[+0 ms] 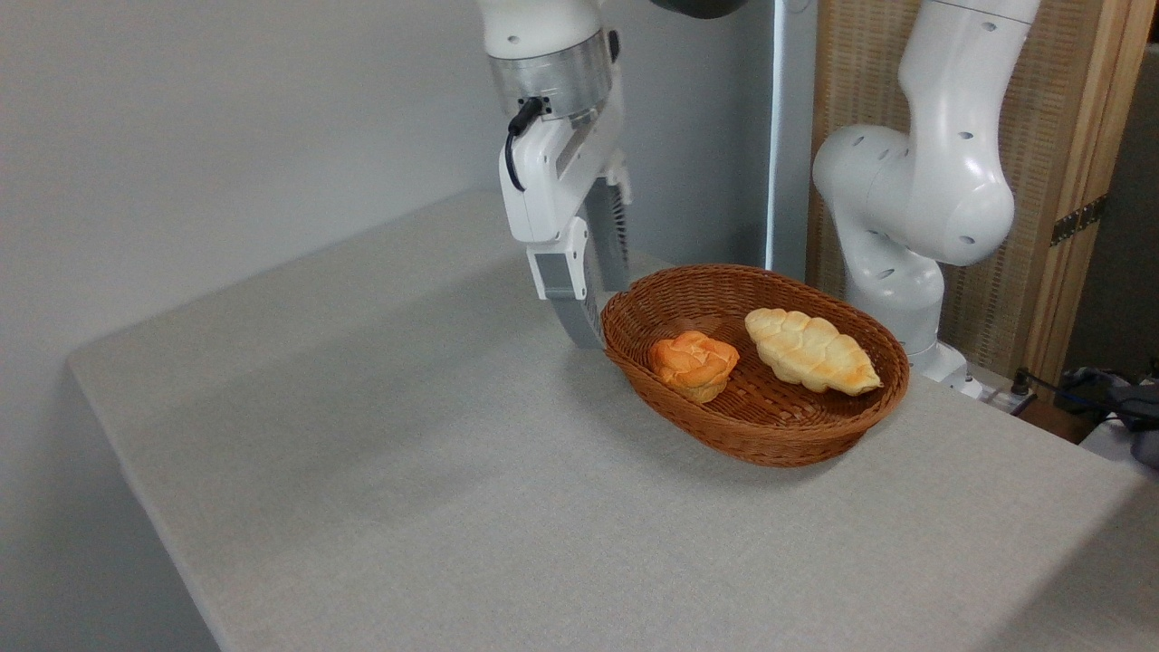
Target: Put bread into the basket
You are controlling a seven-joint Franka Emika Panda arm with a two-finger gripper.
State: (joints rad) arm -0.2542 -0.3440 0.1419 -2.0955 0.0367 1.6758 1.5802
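The bread [812, 349], a long braided loaf with a pale golden top, lies inside the brown wicker basket [788, 439] on its right half. My gripper [599, 312] hangs just outside the basket's left rim, pointing down towards the table. Its fingers [572, 308] stand apart with nothing between them. The rear finger's tip is in view just above the rim. The gripper touches neither the loaf nor anything else in the basket.
A small round orange bun [694, 362] sits in the basket's left half, next to the loaf. The arm's white base [914, 226] stands behind the basket at the right. The grey table [407, 471] stretches out left and front, its edges close.
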